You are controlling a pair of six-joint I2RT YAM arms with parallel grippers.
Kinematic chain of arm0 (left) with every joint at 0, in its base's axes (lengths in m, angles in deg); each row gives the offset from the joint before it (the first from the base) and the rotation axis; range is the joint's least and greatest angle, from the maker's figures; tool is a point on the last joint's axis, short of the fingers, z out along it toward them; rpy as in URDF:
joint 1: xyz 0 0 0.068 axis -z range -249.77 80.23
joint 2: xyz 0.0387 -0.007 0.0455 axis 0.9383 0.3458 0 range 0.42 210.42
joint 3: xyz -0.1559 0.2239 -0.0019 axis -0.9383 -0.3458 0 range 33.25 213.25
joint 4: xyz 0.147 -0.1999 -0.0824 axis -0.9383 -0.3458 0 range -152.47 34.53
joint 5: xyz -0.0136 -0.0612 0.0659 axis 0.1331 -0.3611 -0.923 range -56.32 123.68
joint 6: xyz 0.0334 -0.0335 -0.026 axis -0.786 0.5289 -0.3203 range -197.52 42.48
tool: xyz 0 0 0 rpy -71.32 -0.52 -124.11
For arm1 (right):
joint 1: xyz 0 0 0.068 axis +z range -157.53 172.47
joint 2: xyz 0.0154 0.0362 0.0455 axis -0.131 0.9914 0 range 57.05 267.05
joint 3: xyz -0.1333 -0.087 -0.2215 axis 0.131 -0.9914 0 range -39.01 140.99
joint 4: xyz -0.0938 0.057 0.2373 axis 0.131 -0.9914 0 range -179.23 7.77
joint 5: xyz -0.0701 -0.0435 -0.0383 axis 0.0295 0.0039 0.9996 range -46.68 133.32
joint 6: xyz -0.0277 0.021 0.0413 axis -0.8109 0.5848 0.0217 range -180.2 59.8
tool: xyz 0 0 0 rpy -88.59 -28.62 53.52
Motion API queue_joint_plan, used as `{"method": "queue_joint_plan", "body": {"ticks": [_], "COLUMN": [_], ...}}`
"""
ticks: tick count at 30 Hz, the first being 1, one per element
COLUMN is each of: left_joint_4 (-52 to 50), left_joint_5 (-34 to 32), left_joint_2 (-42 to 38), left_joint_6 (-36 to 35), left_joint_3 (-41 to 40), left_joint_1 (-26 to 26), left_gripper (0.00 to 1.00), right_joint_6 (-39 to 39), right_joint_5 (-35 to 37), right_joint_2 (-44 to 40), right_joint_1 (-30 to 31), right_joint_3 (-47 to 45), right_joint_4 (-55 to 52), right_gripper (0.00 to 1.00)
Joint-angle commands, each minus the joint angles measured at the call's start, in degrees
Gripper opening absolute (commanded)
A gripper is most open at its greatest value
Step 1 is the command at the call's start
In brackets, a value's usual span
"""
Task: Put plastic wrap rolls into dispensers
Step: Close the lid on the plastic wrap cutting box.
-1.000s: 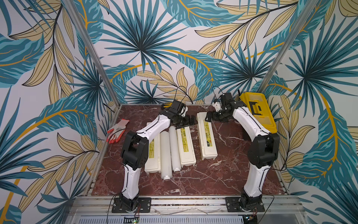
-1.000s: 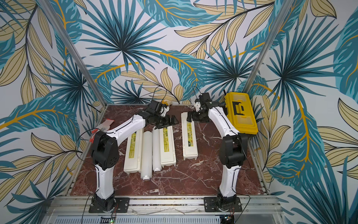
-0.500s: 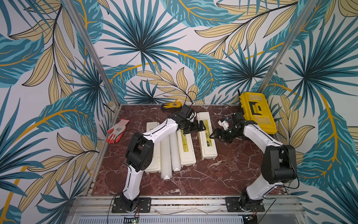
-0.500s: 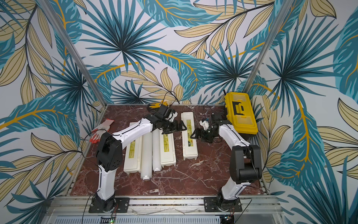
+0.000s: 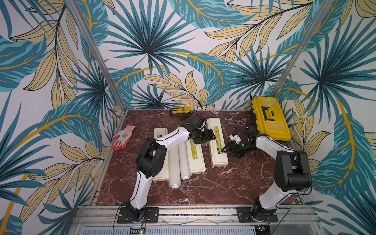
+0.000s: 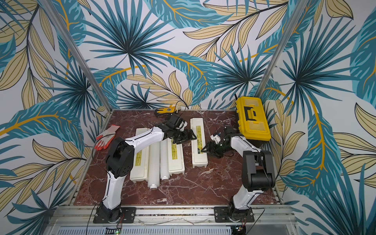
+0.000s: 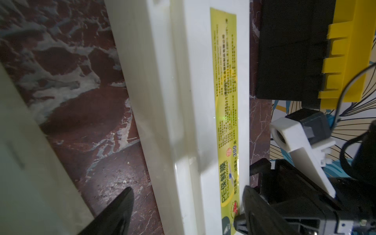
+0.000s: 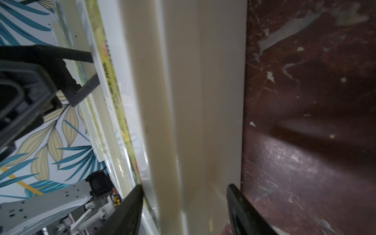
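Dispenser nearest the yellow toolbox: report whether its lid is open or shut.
Shut. The dispenser has its lid lying flat, yellow-green label facing up; no interior shows in both top views.

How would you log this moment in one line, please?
left gripper, right gripper: jaws at rightmost dispenser | lid: closed | rolls: two on table

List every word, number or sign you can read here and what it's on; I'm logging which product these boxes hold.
"PE保鮮膜": large print on the yellow-green label of the dispenser lying apart from the others, left wrist view.
"300": same label, beside that print.
Fine print on that label: too small to read.
Labels on the middle dispenser and the arm-covered dispenser: too small.
Toolbox: no readable text.
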Motion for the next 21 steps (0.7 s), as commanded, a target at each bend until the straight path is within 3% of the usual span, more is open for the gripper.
{"method": "queue_joint_plan", "body": {"ticks": [1, 6, 11, 16, 21], "left_joint_4": [0.8, 0.8, 0.8, 0.9, 1.0], "left_joint_5": [-0.3, 0.2, 0.6, 0.9, 1.2], "left_joint_2": [1.4, 2.3, 2.4, 2.6, 2.5], "left_joint_6": [1.3, 2.1, 2.2, 2.6, 2.2], "left_joint_3": [-3.3, -4.3, -5.1, -5.9, -5.8], "left_joint_1": [0.3, 0.3, 0.2, -0.5, -1.8], "left_gripper": [0.83, 0.81, 0.82, 0.81, 0.81], "right_joint_6": [-0.7, -0.9, -1.4, 0.7, 5.9], "right_joint_5": [6.5, 12.8, 11.7, 6.5, 2.5], "right_joint_2": [4.8, 6.2, 5.7, 1.2, -1.9], "right_joint_1": [-0.5, -0.5, -0.5, -0.5, 0.1], "right_joint_3": [-0.7, -0.5, -0.3, -2.7, -7.3], "right_joint_4": [-4.6, -5.8, -5.3, -3.1, -0.1], "right_gripper": [0.55, 0.44, 0.44, 0.65, 0.68]}}
